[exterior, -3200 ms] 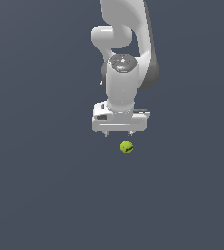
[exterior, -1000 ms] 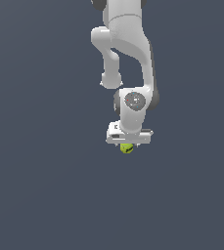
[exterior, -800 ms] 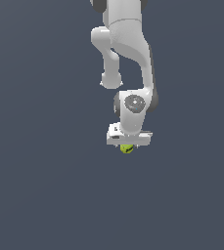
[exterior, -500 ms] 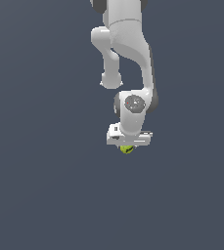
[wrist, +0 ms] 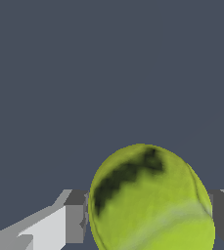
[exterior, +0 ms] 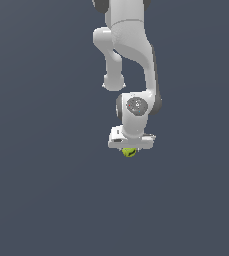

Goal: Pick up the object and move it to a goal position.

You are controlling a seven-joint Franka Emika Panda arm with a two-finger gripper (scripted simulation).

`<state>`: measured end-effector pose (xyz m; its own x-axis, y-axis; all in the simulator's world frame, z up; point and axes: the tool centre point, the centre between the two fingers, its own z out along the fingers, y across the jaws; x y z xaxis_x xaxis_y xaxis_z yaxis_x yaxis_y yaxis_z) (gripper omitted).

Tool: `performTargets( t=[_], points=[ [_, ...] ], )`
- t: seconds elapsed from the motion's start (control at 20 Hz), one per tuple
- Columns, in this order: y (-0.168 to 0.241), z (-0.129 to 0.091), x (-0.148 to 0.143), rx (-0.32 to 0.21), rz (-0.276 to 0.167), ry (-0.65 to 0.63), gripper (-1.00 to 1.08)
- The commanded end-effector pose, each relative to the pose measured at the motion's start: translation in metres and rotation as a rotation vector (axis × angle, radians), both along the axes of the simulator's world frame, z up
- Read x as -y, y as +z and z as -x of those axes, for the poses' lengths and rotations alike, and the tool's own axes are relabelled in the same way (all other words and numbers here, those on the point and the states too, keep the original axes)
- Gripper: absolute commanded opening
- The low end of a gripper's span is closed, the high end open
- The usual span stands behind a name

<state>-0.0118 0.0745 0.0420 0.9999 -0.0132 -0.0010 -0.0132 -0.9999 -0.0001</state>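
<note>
Claw (exterior: 130, 149) stays low, still gripping ball (exterior: 129, 152).

Yellow-green ball (wrist: 150, 200) with dark mark, white gripper (exterior: 130, 148)

Ball (wrist: 150, 200): matt, felt-like yellow-green skin, dark smudge, pale seam. Gripper (exterior: 130, 149): smooth white plastic-looking shell, slight sheen; fingers (wrist: 74, 222) dull grey. Ground (exterior: 46, 190): flat matt slate.

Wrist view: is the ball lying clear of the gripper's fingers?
No; the ball sits between the gripper fingers, one flanking each side.
</note>
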Motion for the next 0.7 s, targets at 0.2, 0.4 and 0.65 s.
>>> performTargets(
  t=[0.2, 0.4, 0.65],
  points=[
    [0.007, 0.008, 0.019, 0.001, 0.0, -0.001, -1.0],
    [0.015, 0.02, 0.043, 0.001, 0.0, -0.001, -1.0],
    [0.029, 0.041, 0.087, 0.001, 0.0, -0.001, -1.0]
  ],
)
